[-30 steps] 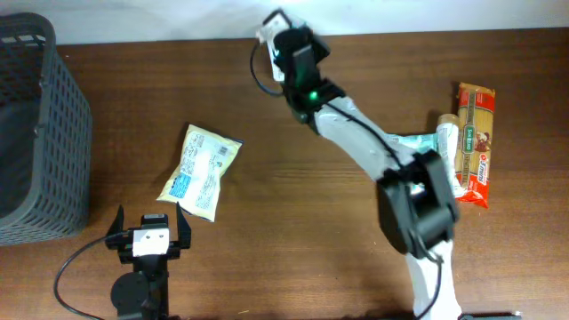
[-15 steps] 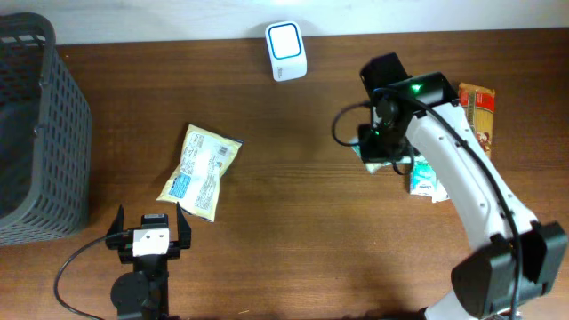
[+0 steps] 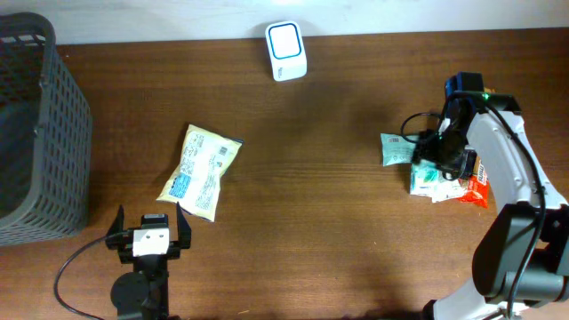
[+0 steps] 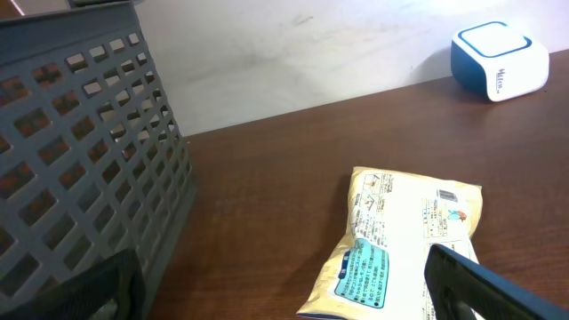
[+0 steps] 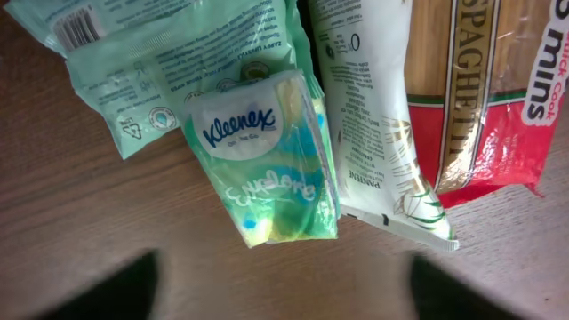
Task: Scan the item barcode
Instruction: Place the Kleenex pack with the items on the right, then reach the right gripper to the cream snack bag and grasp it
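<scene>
Right gripper [image 3: 436, 153] hovering at 3 o'clock above tissue pack [image 5: 267, 169], fingers splaying wide, gripping nothing. Tissue pack lying atop green packet [image 5: 151, 62], touching white packet [image 5: 369, 107]. Judging best: pinching tissue pack alone, then turning barcode toward scanner [image 3: 286, 51] at 12 o'clock. Left gripper [image 3: 148, 238] waiting at 7 o'clock, fingers spread, empty.

Brown wood table [image 3: 320, 196]: grey basket [image 3: 36, 133] at the left edge, yellow snack bag [image 3: 200, 171] beside it, white scanner [image 3: 286, 51] at the far edge, and Kleenex pack [image 5: 267, 160], green pouch [image 5: 151, 62] and spaghetti [image 5: 480, 89] bunched together on the right.

Even soft light; blurred foreground jaws
</scene>
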Controlling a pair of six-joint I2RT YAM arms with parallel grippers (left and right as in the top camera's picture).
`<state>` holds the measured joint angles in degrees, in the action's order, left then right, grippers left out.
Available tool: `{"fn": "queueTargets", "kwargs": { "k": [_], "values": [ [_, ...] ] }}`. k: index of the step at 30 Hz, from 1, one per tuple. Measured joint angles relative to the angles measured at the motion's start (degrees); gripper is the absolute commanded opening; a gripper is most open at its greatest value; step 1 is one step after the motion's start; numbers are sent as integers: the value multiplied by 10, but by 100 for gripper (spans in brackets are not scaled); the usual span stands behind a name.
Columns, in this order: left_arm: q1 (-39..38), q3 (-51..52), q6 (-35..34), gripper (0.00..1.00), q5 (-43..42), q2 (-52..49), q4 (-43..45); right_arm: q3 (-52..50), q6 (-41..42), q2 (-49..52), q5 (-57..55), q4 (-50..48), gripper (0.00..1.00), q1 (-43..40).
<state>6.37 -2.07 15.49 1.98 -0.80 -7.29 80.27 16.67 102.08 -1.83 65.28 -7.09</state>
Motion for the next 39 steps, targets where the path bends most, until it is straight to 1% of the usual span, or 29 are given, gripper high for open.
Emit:
{"fn": "queueTargets", "kwargs": {
  "k": [1, 3, 4, 5, 6, 8, 10, 12, 13, 14, 15, 17, 18, 19, 21, 23, 26, 27, 28, 29, 31, 33, 35, 36, 37, 39],
  "values": [
    [0, 0, 0, 99, 0, 0, 0, 0, -1, 0, 0, 0, 99, 0],
    [0, 0, 0, 99, 0, 0, 0, 0, -1, 0, 19, -15, 86, 0],
    [0, 0, 0, 99, 0, 0, 0, -3, -9, 0, 82, -46, 83, -1],
    [0, 0, 0, 99, 0, 0, 0, -4, -14, 0, 146, -87, 82, 4],
    [0, 0, 0, 99, 0, 0, 0, -4, -15, 0, 192, -106, 81, 15],
    [0, 0, 0, 99, 0, 0, 0, -5, 9, 0, 254, -149, 77, 78],
    [0, 0, 0, 99, 0, 0, 0, -7, 48, 0, 274, -202, 75, 158],
    [0, 0, 0, 99, 0, 1, -1, -7, 118, 0, 268, -275, 75, 260],
    [0, 0, 0, 99, 0, 1, 0, -7, 173, 0, 240, -327, 74, 331],
    [0, 0, 0, 99, 0, 1, -1, -7, 202, 1, 216, -355, 73, 359],
    [0, 0, 0, 99, 0, 1, 0, -7, 245, 5, 179, -388, 69, 403],
    [0, 0, 0, 99, 0, 1, -1, -6, 294, 43, 155, -457, 63, 463],
    [0, 0, 0, 99, 0, 1, 0, -7, 309, 61, 152, -471, 62, 473],
    [0, 0, 0, 99, 0, 1, 1, -7, 327, 104, 156, -521, 62, 487],
    [0, 0, 0, 99, 0, 1, 0, -7, 350, 160, 169, -560, 61, 504],
    [0, 0, 0, 99, 0, 1, 0, -7, 365, 191, 176, -585, 59, 515],
    [0, 0, 0, 99, 0, 1, 0, -8, 372, 215, 190, -631, 54, 529],
    [0, 0, 0, 99, 0, 1, 0, -8, 364, 221, 191, -643, 48, 541],
    [0, 0, 0, 99, 0, 1, 0, -8, 359, 226, 191, -644, 41, 549],
    [0, 0, 0, 99, 0, 1, 0, -8, 355, 233, 193, -642, 30, 556],
    [0, 0, 0, 99, 0, 1, 0, -7, 354, 240, 196, -633, 5, 558],
    [0, 0, 0, 99, 0, 1, 0, -6, 354, 240, 210, -606, 4, 555],
    [0, 0, 0, 99, 0, 1, 0, 0, 326, 236, 294, -530, 4, 509],
    [0, 0, 0, 99, 0, 1, 0, 2, 296, 226, 320, -485, 4, 480],
    [0, 0, 0, 99, 0, 1, 0, 0, 230, 205, 323, -398, 4, 450],
    [0, 0, 0, 99, 0, 1, 0, -1, 125, 170, 309, -305, 6, 417]
  ]
}}
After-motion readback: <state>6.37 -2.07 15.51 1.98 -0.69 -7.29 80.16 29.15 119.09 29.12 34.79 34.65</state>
